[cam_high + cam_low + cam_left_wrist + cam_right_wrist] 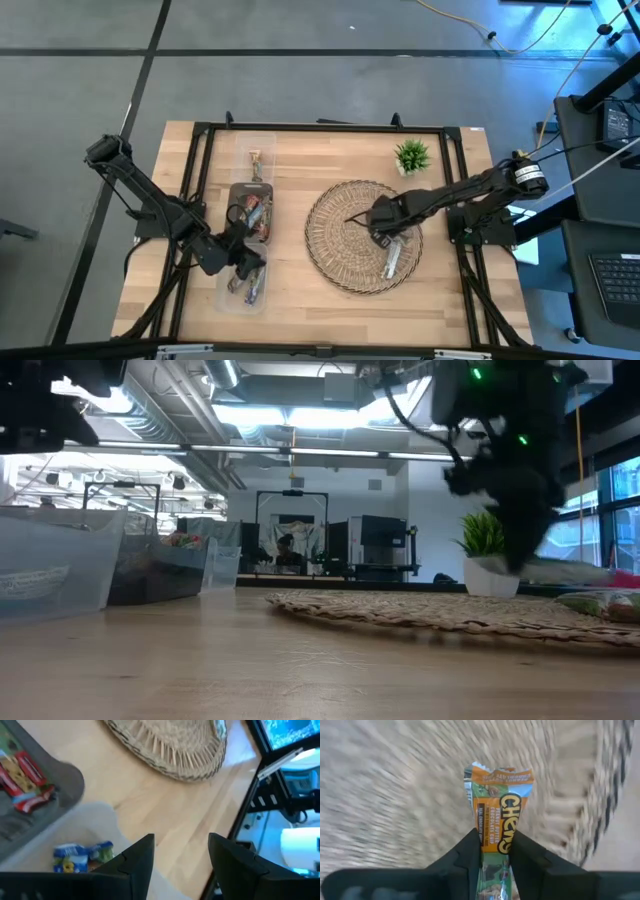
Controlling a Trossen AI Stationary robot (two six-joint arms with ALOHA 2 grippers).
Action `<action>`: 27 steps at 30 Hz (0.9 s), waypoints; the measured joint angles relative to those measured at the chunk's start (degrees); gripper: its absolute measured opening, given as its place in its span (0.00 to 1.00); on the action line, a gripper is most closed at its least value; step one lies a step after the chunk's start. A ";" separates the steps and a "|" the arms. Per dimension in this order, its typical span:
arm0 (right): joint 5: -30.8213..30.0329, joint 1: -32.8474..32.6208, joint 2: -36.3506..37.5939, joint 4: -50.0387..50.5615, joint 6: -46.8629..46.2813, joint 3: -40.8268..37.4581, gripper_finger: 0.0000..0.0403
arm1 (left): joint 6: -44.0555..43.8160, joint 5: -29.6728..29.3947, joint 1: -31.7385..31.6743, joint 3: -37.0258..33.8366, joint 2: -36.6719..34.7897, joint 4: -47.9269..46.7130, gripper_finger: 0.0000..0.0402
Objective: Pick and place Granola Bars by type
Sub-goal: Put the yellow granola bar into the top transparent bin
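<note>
One bar, orange-wrapped granola bar, pinched between right gripper fingers, above woven mat. Judgement: keep pinch firm, lift clear of mat before carrying toward bins. Second bar lies on mat beside it. Two clear bins and a dark grey one, left of mat, hold sorted bars. Left gripper open, empty, over nearest bin.

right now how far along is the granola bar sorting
Partly done. Several bars already lie in the bins on the left. The right claw is shut on an orange-and-green bar over the woven mat. One more bar waits on the mat. The left claw is open over the bins.
</note>
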State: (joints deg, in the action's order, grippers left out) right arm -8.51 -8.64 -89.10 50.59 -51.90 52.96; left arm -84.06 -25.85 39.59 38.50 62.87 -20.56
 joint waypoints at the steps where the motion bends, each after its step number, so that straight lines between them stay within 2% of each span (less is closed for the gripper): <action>1: -0.67 0.00 0.00 -0.06 0.92 1.36 0.25 | 0.41 -0.96 0.00 0.00 0.00 -0.14 0.45; 4: -6.10 -0.02 0.00 -1.20 3.18 6.18 0.25 | 3.78 -3.47 -0.38 0.00 0.00 -0.14 0.45; 7: -11.82 -0.13 0.00 -7.10 8.24 11.32 0.25 | 8.47 -5.71 -1.73 0.00 0.02 0.28 0.44; 9: -14.11 -0.20 0.00 -13.49 12.98 14.76 0.25 | 12.79 -8.65 -2.95 0.00 0.02 2.03 0.43; 13: -14.75 -0.48 0.00 -31.25 26.12 19.97 0.25 | 24.66 -15.34 -5.46 0.00 0.13 10.22 0.43; 16: -11.35 -1.34 0.02 -47.66 37.95 21.62 0.25 | 38.76 -16.02 -7.39 0.00 0.54 19.97 0.43; 20: -3.10 -2.25 0.02 -65.41 47.77 21.76 0.25 | 60.89 -12.50 -8.78 0.02 2.32 33.81 0.42; 23: 2.15 -2.61 0.02 -71.62 50.73 21.80 0.25 | 73.07 -10.92 -9.48 0.02 4.49 42.70 0.42; 27: 4.05 -3.18 0.02 -73.51 52.26 21.78 0.25 | 80.14 -10.40 -10.99 0.02 7.17 51.60 0.42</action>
State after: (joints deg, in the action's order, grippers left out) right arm -4.46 -11.82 -89.08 -22.93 0.36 74.74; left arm -3.91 -36.25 28.61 38.52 70.04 31.03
